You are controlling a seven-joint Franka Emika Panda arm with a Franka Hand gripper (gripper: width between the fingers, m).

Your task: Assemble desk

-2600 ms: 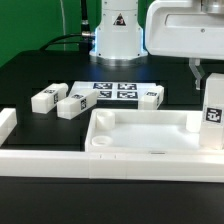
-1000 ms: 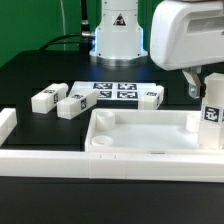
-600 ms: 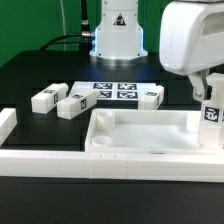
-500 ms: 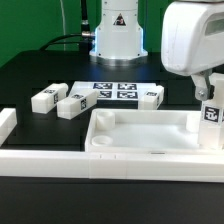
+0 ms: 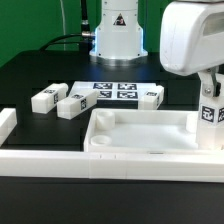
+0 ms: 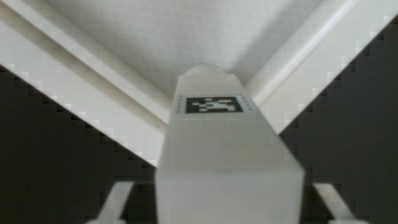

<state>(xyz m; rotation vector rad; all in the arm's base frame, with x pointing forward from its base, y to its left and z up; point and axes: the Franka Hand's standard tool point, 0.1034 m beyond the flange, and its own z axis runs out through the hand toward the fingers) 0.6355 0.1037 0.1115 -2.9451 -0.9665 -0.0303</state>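
The panel [image 5: 140, 128] lies on the table [image 5: 30, 70] with its raised rim up. At its near corner, on the exterior view's right, the upright leg [image 5: 211, 126] stands with its tag facing the camera. The rim hides whether its foot sits fully in that corner's socket. The pincer [image 5: 211, 92] hangs straight over this leg, half-closed, with its fingers [image 6: 121, 206] flanking the upper part. The wrist view seems to show thin dark slits between pads and leg, but it is too blurred to tell whether they have bitten. Three spare legs [image 5: 72, 102] lie flat beyond the panel's far edge, two toward the exterior view's left and one more central, around the marker board [image 5: 112, 90]. The leg looks like hard moulded plastic, so it should be light, stiff and not fragile, though smooth enough to slide in a weak grip. Its square section offers two flat opposite faces. Those look like the place to clamp, squarely and near the top, so the lower end stays free to go down into the socket. Gripped across the edges, it would likely twist. The panel is broad, shallow and light, so I expect it to skid if the leg is pushed sideways instead of straight down.
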